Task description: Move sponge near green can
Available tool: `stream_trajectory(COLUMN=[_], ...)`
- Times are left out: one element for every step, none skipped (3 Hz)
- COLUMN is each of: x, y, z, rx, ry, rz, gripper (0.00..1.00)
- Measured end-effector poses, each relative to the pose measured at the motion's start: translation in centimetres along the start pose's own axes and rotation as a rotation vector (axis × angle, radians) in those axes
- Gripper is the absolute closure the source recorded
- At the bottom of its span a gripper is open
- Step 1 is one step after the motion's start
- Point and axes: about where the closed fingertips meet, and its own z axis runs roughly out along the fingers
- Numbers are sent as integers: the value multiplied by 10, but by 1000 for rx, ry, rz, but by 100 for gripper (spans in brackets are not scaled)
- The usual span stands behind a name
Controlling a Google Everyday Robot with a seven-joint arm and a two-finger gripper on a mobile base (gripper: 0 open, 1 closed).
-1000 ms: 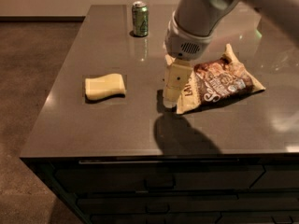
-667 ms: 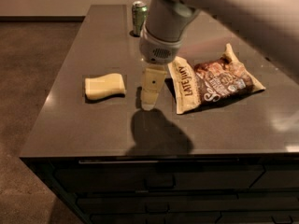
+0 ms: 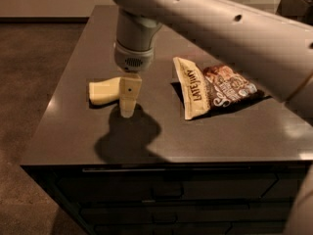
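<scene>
The pale yellow sponge (image 3: 103, 91) lies flat on the dark countertop (image 3: 63, 141), left of centre. My gripper (image 3: 127, 109) hangs straight down from the grey wrist at the sponge's right end, covers that end, and is still above the countertop. I cannot tell whether it touches the sponge. The green can is hidden behind my arm, which crosses the top of the view.
A cream-and-brown chip bag (image 3: 215, 89) lies flat to the right of the gripper. The counter's front edge runs along the bottom, with dark drawers (image 3: 166, 195) below. Brown floor lies to the left. A dark object (image 3: 296, 1) sits at the far right corner.
My arm has swung left, from beside the chip bag to the sponge's right end. It now hides the green can, which showed at the back before. The sponge has not moved.
</scene>
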Motion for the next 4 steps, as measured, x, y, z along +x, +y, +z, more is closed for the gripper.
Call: stream_trajectory(x=[-4, -3, -3, -7], y=[-11, -13, -15, -17], z=[22, 31, 34, 32], rx=[-16, -26, -40, -53], ry=[36, 55, 72, 77], rz=[15, 23, 29, 41], gripper=[0, 0, 18, 42])
